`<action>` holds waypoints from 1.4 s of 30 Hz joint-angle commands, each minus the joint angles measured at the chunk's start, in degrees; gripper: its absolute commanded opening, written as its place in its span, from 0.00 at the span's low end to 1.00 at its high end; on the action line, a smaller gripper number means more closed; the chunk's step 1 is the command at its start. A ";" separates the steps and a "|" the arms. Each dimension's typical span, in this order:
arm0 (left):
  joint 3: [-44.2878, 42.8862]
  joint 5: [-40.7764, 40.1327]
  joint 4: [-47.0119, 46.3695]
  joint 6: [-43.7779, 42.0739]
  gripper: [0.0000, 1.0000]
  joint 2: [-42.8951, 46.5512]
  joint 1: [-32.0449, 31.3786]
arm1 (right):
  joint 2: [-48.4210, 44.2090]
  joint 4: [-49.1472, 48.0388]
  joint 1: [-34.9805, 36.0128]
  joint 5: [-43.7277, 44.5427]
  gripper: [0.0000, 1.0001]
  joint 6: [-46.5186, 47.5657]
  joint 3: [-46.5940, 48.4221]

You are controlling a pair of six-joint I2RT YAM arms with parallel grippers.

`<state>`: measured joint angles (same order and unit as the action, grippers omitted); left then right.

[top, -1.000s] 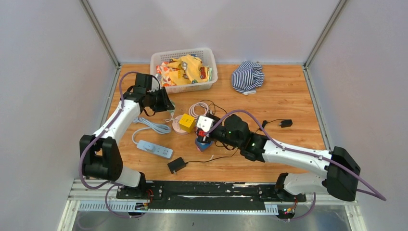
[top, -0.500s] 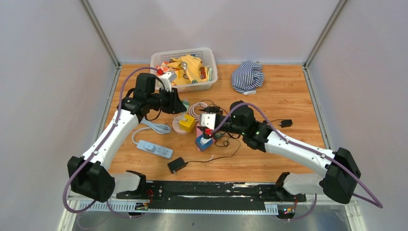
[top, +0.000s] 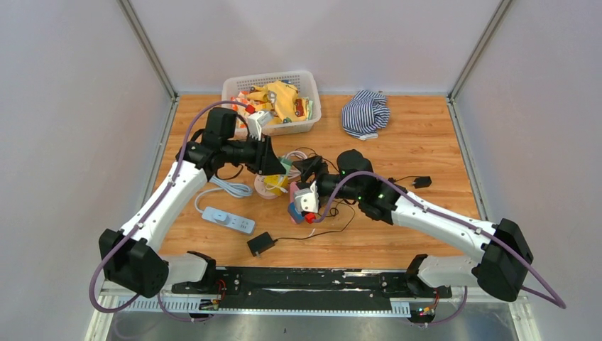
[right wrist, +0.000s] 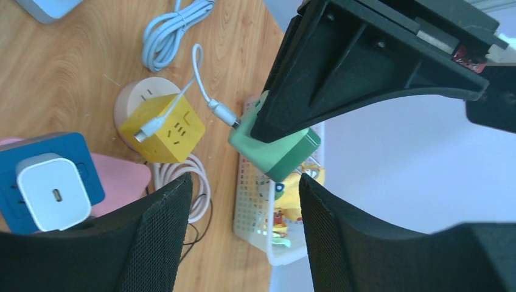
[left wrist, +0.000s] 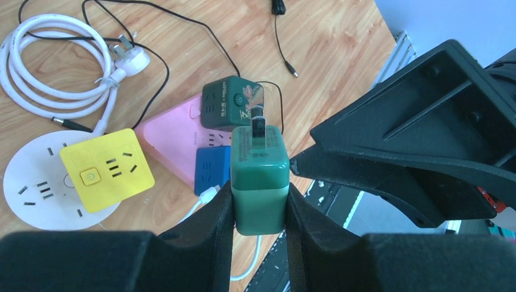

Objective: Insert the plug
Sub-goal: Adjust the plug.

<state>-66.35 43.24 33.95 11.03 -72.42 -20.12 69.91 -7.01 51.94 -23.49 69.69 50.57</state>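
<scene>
- White power strip (top: 227, 220) is lying lower left of centre in the top view.
- Right gripper (right wrist: 242, 191) is hanging released mid-frame, gripping nothing.
- Left gripper (left wrist: 258, 210) is grasping the green plug (left wrist: 260, 176), its prongs pointing up-frame toward the dark green socket cube (left wrist: 230, 109).
- Basket (top: 302, 126) is sitting upper centre.

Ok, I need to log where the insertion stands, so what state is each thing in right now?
green plug, held in the air, prongs bare, not inserted.
left gripper, shut on the green plug.
right gripper, open, empty.
white charger, seated on the blue cube socket.
yellow cube socket, resting on the white round socket.
</scene>
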 commanded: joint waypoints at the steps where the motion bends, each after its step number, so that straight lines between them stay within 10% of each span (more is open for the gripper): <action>1: -1.75 0.13 2.66 -0.57 0.03 1.67 -0.45 | 0.58 -1.63 -0.37 0.99 0.66 7.14 2.74; 38: -1.69 -0.35 7.33 -1.28 0.11 -0.24 -1.33 | 10.95 1.59 3.81 0.46 0.53 21.14 7.45; 42: -2.32 -0.83 7.28 -0.77 0.15 -0.01 -1.33 | 10.88 2.17 4.02 1.01 0.32 19.22 7.15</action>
<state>-66.43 43.07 41.56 9.85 -72.34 -21.02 80.64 -5.72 54.06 -21.06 89.65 57.60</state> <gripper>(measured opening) 0.314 0.487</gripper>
